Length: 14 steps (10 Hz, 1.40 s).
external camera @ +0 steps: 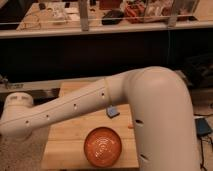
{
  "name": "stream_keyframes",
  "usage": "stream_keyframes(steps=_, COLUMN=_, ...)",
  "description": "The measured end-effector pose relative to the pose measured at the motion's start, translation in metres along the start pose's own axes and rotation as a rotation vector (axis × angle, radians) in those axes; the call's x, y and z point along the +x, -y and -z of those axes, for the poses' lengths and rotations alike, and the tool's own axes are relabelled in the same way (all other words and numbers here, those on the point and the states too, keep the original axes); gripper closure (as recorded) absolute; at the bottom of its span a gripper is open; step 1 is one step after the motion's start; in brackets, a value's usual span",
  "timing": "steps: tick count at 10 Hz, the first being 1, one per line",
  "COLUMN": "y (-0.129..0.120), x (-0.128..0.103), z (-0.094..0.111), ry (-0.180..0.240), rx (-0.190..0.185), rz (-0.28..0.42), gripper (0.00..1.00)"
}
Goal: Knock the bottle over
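Observation:
The bottle does not show in the camera view; it is hidden or out of frame. My white arm [150, 105] fills the right side, and its forearm [65, 110] runs down to the left over the wooden table [65, 145], ending at a round joint [17, 102]. My gripper is hidden beneath that joint, inside the left edge.
An orange bowl [102, 146] sits near the table's front edge. A small blue-grey object [112, 112] lies just under the forearm, and a tiny orange bit [129, 126] lies beside the arm. A dark shelf with a cluttered counter [105, 20] stands behind the table.

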Motion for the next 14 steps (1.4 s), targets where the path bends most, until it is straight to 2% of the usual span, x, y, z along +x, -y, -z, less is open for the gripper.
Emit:
stream_keyframes(steps=2, y=-0.0043, x=0.007, z=-0.0028, ry=-0.013, rx=-0.012, rz=-0.002, gripper=0.99)
stream_keyframes(steps=14, y=-0.0035, x=0.0059, z=-0.0031, ry=-0.012, rx=-0.011, rz=-0.003, gripper=0.99)
